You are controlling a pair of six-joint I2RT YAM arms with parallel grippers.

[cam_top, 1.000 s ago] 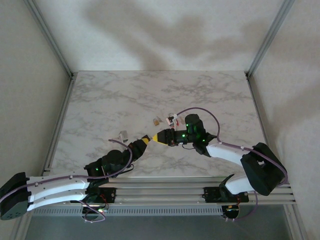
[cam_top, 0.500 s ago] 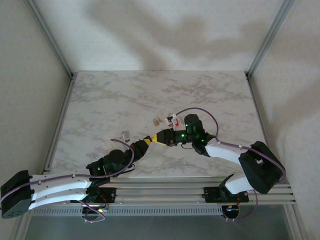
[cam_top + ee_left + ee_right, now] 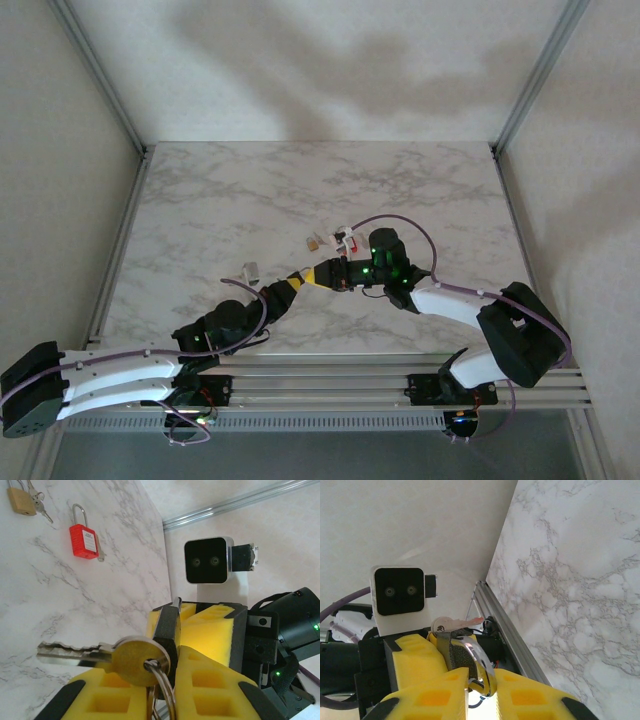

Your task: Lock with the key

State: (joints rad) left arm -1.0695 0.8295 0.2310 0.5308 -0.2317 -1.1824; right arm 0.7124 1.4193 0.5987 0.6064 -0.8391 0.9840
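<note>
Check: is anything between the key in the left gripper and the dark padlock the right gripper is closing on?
Nothing visible. The key in the left gripper sits right beside the dark padlock in the same gripper, but its blade points sideways, not at the lock. The red padlock lies well clear.

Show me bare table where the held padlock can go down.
Bare: the far table half, from the back edge to the red padlock and brass padlock; also the right strip beside the right arm. Crowded: centre, where left gripper with key and black padlock and right gripper meet.
</note>
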